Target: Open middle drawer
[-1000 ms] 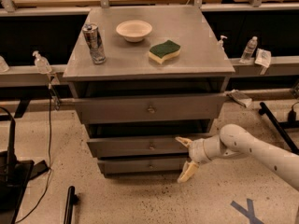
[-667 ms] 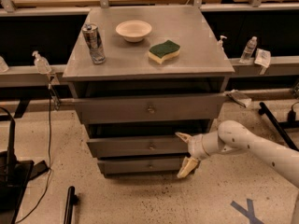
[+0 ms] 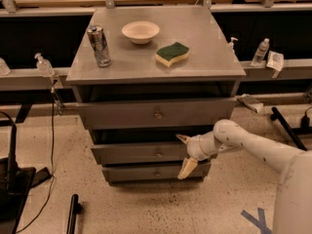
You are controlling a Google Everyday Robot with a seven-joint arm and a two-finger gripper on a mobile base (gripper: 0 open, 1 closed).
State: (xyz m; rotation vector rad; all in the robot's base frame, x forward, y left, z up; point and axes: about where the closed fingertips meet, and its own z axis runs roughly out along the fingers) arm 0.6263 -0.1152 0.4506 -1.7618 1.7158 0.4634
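Observation:
The grey metal cabinet point(image 3: 146, 62) has three drawer fronts, each with a small brass knob. The middle drawer point(image 3: 131, 153) sits between the taller top drawer point(image 3: 117, 114) and the narrow bottom drawer point(image 3: 141, 172); its knob point(image 3: 158, 153) shows at its centre. My gripper point(image 3: 185, 153) reaches in from the right on a white arm and is open. One cream finger point(image 3: 183, 138) is above the middle drawer's front. The other finger point(image 3: 186, 168) hangs below it. The gripper is just right of the knob, close in front of the drawer's right part.
On the cabinet top stand a metal can point(image 3: 99, 45), a white bowl point(image 3: 140, 31) and a green-and-yellow sponge point(image 3: 172, 54). Bottles point(image 3: 260, 52) sit on the side rails. A cable point(image 3: 51, 145) and black stands point(image 3: 73, 213) lie on the speckled floor at left.
My gripper has moved left along the middle drawer front, closer to its knob. The drawers look unchanged.

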